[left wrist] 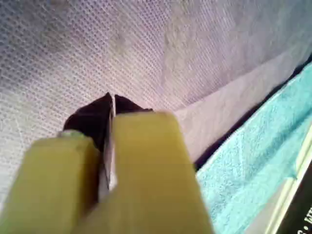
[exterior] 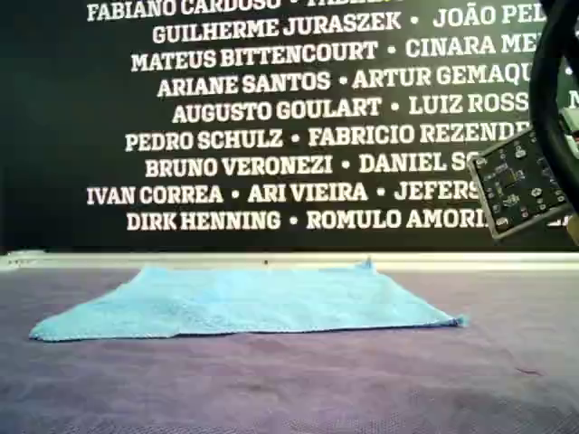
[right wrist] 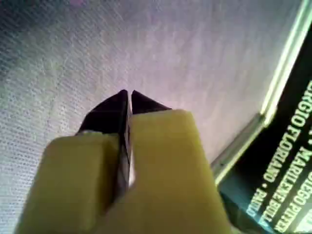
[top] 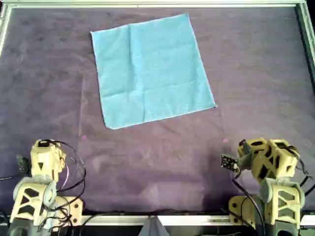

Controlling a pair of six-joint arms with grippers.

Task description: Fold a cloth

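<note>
The light blue cloth [top: 152, 71] lies spread flat and slightly turned on the far half of the purple mat [top: 256, 73]. It also shows in the exterior view [exterior: 253, 300] and as a blue strip in the left wrist view [left wrist: 253, 165]. My left gripper [left wrist: 111, 97] is shut with nothing in it, hovering over bare mat well short of the cloth. Its arm [top: 45, 160] sits folded at the overhead view's bottom left. My right gripper [right wrist: 126, 93] is shut and empty over bare mat. Its arm [top: 268, 160] sits at the overhead view's bottom right.
A pale metal rail [top: 147, 4] frames the mat on the far side and both sides. Behind it stands a black banner [exterior: 271, 127] with white names. A small circuit board [exterior: 516, 185] on an arm hangs at the exterior view's right.
</note>
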